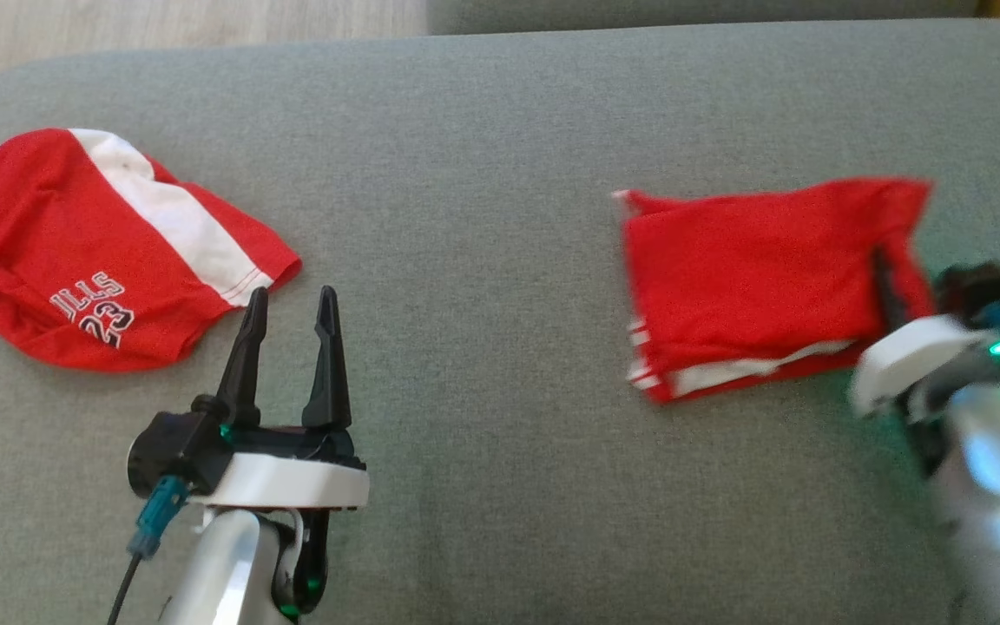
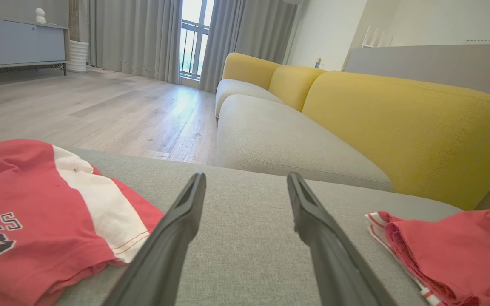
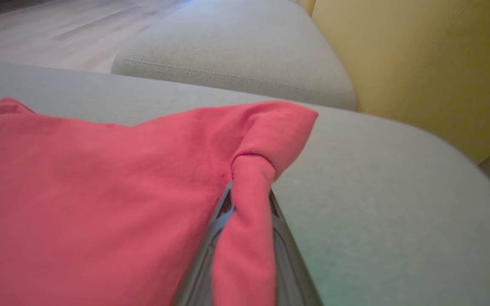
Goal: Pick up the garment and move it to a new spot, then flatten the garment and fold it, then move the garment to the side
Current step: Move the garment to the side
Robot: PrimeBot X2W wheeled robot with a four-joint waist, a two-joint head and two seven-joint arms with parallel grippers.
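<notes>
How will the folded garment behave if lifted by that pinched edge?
Probably floppy: the folded garment bunches into a narrow pleat inside the right claw. Its stacked layers, offset at the near edge, would likely sag and unfold. It looks thin and light.

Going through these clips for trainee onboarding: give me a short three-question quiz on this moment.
1. True or false: the left gripper grips the printed red garment.
2. Which gripper pinches the folded red garment? A) left B) right C) neither
3. Fill in: both garments lie on a grey ____.
Key: 1 false, it stands open beside it. 2 B, the right gripper is shut on its edge. 3 sofa seat.
</notes>
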